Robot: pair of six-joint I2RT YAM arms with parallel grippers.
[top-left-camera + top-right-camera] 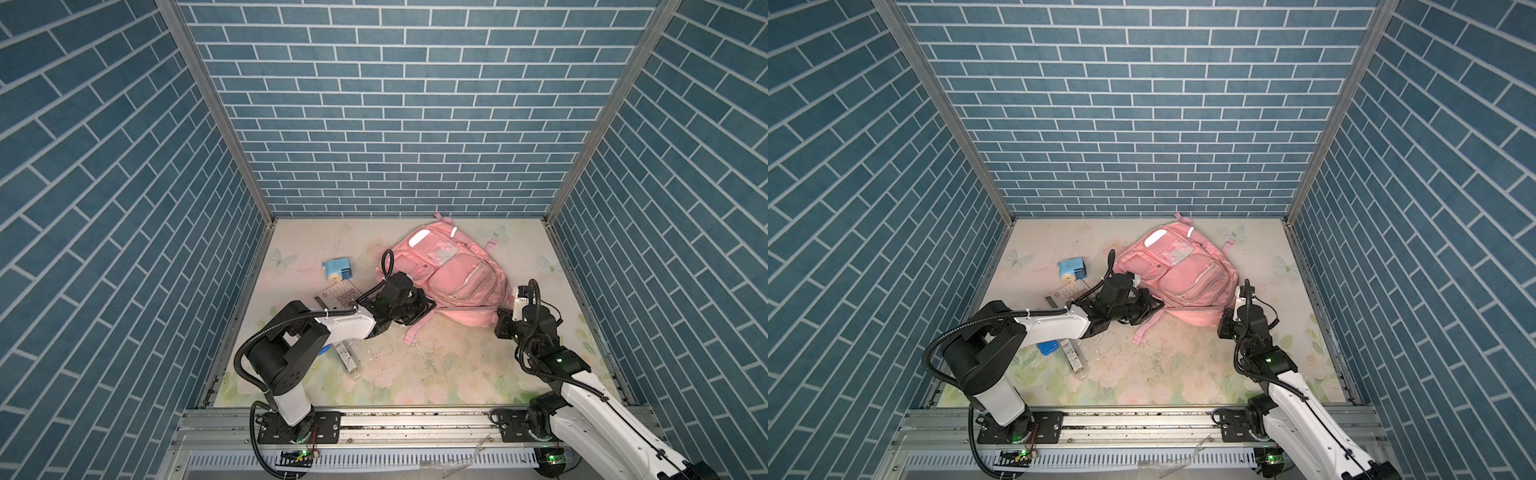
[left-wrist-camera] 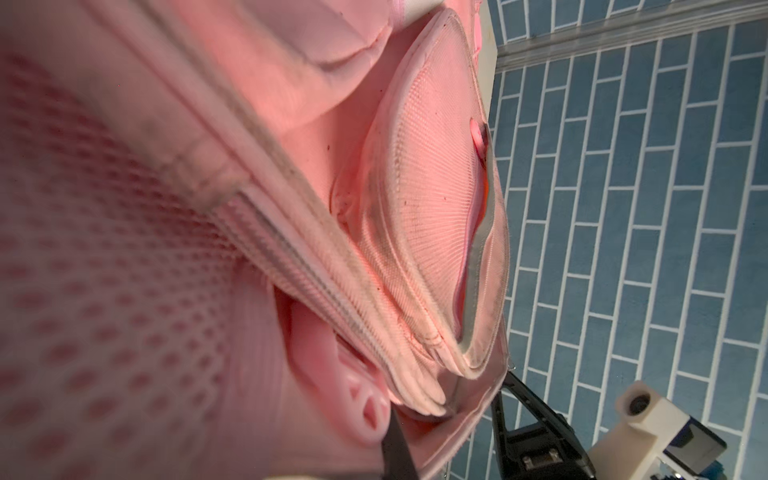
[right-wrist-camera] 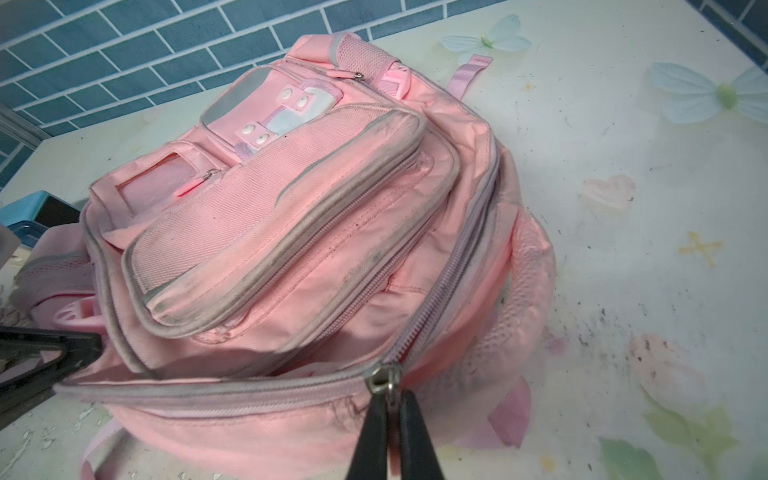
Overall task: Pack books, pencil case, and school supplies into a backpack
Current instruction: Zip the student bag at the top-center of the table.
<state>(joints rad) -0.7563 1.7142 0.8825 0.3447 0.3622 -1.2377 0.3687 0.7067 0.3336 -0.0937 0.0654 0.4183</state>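
The pale pink backpack (image 1: 453, 282) (image 1: 1187, 278) lies front-up at the back middle of the table. My right gripper (image 3: 392, 399) (image 1: 500, 322) is shut on the metal zipper pull (image 3: 384, 380) of its main compartment, at the near right corner. My left gripper (image 2: 399, 419) (image 1: 428, 308) is shut on the fabric edge at the backpack's near left corner (image 2: 457, 419), beside a pink buckle (image 2: 365, 409). The light blue sharpener (image 1: 337, 272) and the white calculator (image 1: 340, 297) lie left of the backpack. The books are out of view. I cannot tell which thing is the pencil case.
A clear oblong item with a label (image 1: 347, 360) and a blue item (image 1: 1047, 347) lie under the left arm near the left wall. A loose pink strap (image 1: 415, 330) trails toward the front. Brick-pattern walls close three sides; a metal rail (image 1: 415, 424) runs along the front.
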